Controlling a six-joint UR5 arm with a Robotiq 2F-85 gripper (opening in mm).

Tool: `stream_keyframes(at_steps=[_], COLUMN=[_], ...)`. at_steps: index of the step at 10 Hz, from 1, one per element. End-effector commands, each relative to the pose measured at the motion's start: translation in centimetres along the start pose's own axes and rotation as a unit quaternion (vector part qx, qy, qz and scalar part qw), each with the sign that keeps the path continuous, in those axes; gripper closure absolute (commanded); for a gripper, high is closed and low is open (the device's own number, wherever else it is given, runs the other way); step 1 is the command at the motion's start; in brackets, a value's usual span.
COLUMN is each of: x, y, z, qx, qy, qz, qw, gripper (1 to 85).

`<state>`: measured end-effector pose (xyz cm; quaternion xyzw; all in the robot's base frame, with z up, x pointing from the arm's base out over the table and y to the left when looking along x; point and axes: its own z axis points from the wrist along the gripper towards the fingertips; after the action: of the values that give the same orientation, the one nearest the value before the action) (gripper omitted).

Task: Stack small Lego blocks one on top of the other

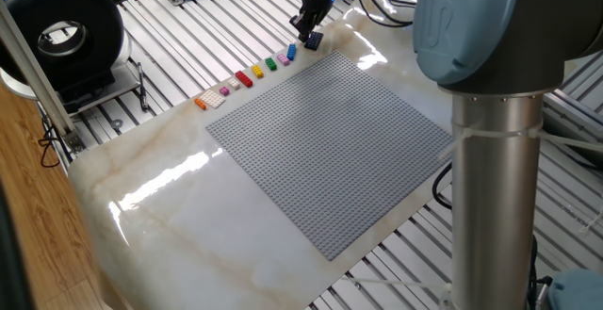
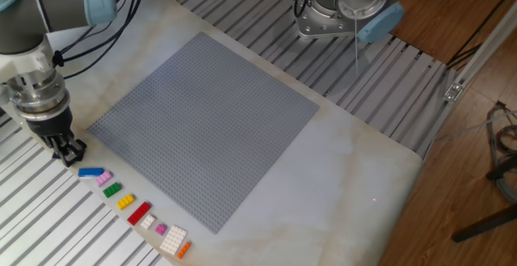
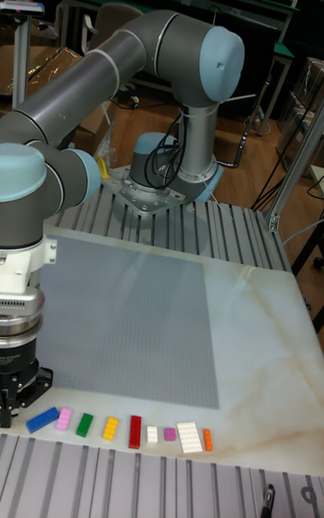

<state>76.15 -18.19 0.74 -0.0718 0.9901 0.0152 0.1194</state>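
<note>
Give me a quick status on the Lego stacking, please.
Gripper shut on dark navy brick, at the row's end. Blue brick and others lie unstacked beside baseplate. Nothing in the way.

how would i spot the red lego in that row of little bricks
Find the large grey baseplate on the marble table; a row of small bricks runs along one edge. The red brick sits mid-row, between yellow and a small white one, and is the longest narrow piece.
</note>
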Motion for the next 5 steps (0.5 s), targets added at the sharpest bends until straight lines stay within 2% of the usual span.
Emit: stream_keyframes(at_steps=[1, 2, 3, 5], x=[0.8, 2.9, 4.0, 4.7], y=[-4.5, -4.2, -4.3, -6.1], z=[-0.7, -1.1, -1.4, -1.4], qx=[0.076, 0.06, 0.043, 0.062], qy=[0.022, 0.059, 0.078, 0.083], qz=[-0.058, -0.056, -0.062, -0.076], qw=[0.9952, 0.9949, 0.9941, 0.9917], gripper=[84.7, 84.7, 84.7, 84.7])
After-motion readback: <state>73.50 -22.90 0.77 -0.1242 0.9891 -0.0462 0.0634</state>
